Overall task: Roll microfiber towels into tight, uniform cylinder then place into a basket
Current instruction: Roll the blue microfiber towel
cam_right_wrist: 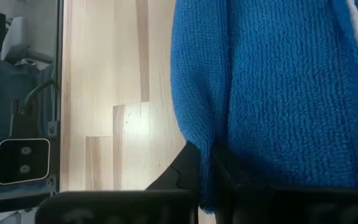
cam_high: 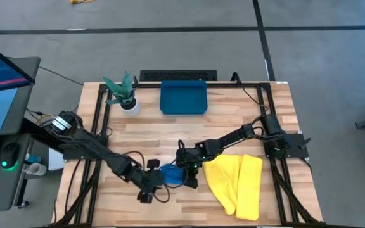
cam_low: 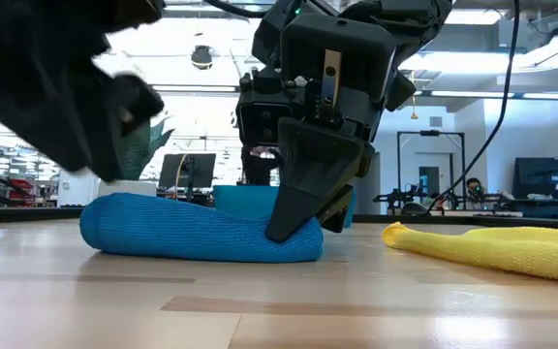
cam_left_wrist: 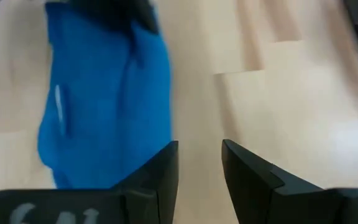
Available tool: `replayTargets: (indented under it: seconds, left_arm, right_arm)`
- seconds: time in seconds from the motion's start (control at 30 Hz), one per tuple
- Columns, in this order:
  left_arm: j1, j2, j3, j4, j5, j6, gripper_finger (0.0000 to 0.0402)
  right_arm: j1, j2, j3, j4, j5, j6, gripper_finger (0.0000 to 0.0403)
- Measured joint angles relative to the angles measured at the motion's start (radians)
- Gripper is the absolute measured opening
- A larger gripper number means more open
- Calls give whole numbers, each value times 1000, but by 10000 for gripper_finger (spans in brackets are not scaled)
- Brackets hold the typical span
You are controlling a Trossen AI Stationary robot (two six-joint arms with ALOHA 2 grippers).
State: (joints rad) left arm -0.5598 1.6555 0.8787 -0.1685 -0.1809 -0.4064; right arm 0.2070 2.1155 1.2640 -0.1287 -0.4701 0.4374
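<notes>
The blue towel [cam_high: 172,174] lies on the table as a loose roll [cam_low: 192,233] near the front middle. My right gripper [cam_high: 189,172] is shut on the end of the roll nearest the yellow towel. My left gripper [cam_high: 149,187] is just off the roll's other end. In the left wrist view it [cam_left_wrist: 199,171] stands open with bare wood between its fingers and the blue towel [cam_left_wrist: 104,106] off to one side. The yellow towel [cam_high: 238,183] lies flat, folded lengthwise, at the front right. The teal basket [cam_high: 184,98] stands at the table's far middle. My right gripper pinches a fold of the blue towel [cam_right_wrist: 207,146] between its two fingers, at the roll's end toward the yellow towel [cam_low: 303,242]. The fingers [cam_low: 294,208] slant down from above. The roll rests along its whole length on the table, slack.
A small white pot with a green plant [cam_high: 128,101] stands left of the basket. Black rails frame the table's left and right sides. Bare wood lies between the towels and the basket.
</notes>
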Motion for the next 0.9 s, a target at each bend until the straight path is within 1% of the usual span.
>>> replayTargets:
  seconds: [0.13, 0.3, 0.43, 0.57, 0.67, 0.83, 0.9]
  left_arm:
    - [32, 31, 0, 2, -16, 6, 113]
    - [68, 35, 0, -8, -22, -7, 113]
    - [82, 35, 0, -23, -25, -41, 113]
    - [92, 50, 0, -58, -23, -90, 113]
    - [95, 89, 4, -33, -4, -105, 113]
    - [96, 115, 7, -56, 3, -146, 113]
    - [96, 115, 6, -62, 5, -167, 113]
  right_arm:
    - [0, 0, 0, 0, 0, -1, 33]
    - [0, 0, 0, 0, 0, -3, 27]
    - [0, 0, 1, 0, 0, -3, 36]
    - [0, 0, 1, 3, 1, -4, 35]
    - [0, 1, 1, 6, 0, -42, 33]
    - [6, 2, 0, 14, 8, -56, 53]
    - [13, 2, 0, 19, 31, -72, 66]
